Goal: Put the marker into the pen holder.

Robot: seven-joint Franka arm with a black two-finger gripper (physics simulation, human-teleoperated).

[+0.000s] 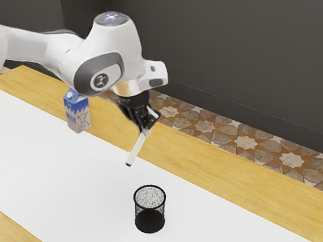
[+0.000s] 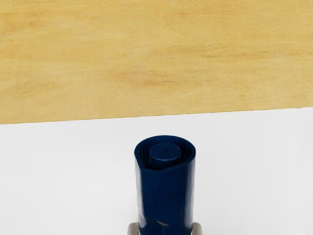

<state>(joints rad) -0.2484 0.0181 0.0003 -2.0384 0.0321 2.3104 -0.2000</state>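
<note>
My black gripper (image 1: 146, 127) is shut on the marker (image 1: 136, 149), a white stick with a dark blue lower tip, held slightly tilted and pointing down above the table. In the wrist view the marker (image 2: 165, 196) shows its dark blue end, with the tips of my gripper (image 2: 165, 230) on both sides of it. The pen holder (image 1: 150, 211), a round black mesh cup with an open top, stands upright on the white surface. It is lower than the marker and toward the exterior view's right, apart from it.
A blue and white milk carton (image 1: 77, 111) stands on the table behind the arm's hand, toward the exterior view's left. A white mat (image 1: 66, 186) runs along the wooden table (image 1: 232, 174). Beyond the table's far edge lies a patterned floor.
</note>
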